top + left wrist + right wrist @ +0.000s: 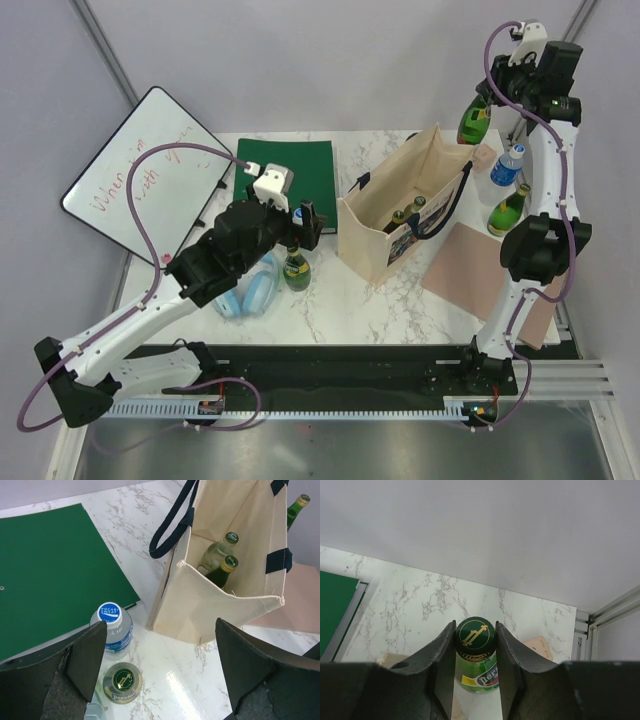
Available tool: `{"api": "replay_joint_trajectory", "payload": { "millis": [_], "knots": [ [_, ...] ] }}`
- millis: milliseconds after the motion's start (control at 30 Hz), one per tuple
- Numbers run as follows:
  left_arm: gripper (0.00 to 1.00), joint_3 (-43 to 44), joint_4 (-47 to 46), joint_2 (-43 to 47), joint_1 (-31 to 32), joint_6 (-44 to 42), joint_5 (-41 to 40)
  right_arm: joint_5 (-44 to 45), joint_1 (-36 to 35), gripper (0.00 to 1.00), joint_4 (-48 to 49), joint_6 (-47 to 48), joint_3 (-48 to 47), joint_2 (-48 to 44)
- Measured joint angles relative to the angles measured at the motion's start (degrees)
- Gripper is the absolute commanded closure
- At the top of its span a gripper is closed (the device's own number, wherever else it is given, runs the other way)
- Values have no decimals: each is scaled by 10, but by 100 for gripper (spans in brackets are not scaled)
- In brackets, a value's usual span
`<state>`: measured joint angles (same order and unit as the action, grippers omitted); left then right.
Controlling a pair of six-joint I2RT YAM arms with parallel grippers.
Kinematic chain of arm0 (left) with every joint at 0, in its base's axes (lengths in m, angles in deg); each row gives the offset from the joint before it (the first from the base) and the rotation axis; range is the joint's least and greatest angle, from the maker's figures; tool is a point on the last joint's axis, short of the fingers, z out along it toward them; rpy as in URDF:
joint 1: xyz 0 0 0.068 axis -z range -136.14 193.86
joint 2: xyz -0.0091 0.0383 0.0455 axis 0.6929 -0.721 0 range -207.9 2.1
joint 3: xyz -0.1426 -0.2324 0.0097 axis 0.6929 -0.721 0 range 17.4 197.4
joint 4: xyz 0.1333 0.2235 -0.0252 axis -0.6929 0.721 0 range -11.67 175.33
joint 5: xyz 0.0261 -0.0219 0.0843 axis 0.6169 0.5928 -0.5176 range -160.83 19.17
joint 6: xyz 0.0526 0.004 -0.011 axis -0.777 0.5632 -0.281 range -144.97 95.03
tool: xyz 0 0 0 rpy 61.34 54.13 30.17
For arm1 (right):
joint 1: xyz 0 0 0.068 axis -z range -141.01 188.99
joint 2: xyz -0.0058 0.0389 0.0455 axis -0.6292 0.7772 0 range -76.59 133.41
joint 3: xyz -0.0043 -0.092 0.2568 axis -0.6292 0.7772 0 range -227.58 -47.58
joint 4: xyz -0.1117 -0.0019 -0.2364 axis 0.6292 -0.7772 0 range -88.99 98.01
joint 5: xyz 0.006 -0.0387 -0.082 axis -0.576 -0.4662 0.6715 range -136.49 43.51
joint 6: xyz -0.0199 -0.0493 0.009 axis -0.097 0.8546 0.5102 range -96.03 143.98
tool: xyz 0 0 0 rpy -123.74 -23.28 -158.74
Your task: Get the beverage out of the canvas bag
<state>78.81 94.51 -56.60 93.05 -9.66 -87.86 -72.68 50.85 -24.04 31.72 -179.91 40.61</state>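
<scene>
The canvas bag [362, 235] stands in the middle of the counter [340, 300] with two bottles [218, 575] inside, the right fingers [442, 665] at its 1 o'clock hold a green bottle [475, 635] clenched in the air, and the left fingers [85, 655] at its 9 o'clock hang released, so I judge the task partly done.

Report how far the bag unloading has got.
Looks partly done: a Pocari bottle, Perrier bottle, water bottle and green glass bottle stand outside the canvas bag. In hand: the right fingers clamp a green Perrier, held clear of the bag. Left: two bottles inside it.
</scene>
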Motion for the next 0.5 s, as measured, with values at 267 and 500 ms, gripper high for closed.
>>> {"api": "replay_joint_trajectory", "payload": {
  "millis": [267,500],
  "knots": [
    [5,2,0,-11,0,0,10,6,-2,100,27,0,0,58],
    [5,12,0,-19,0,0,12,17,-16,100,47,8,12,98]
  ]
}}
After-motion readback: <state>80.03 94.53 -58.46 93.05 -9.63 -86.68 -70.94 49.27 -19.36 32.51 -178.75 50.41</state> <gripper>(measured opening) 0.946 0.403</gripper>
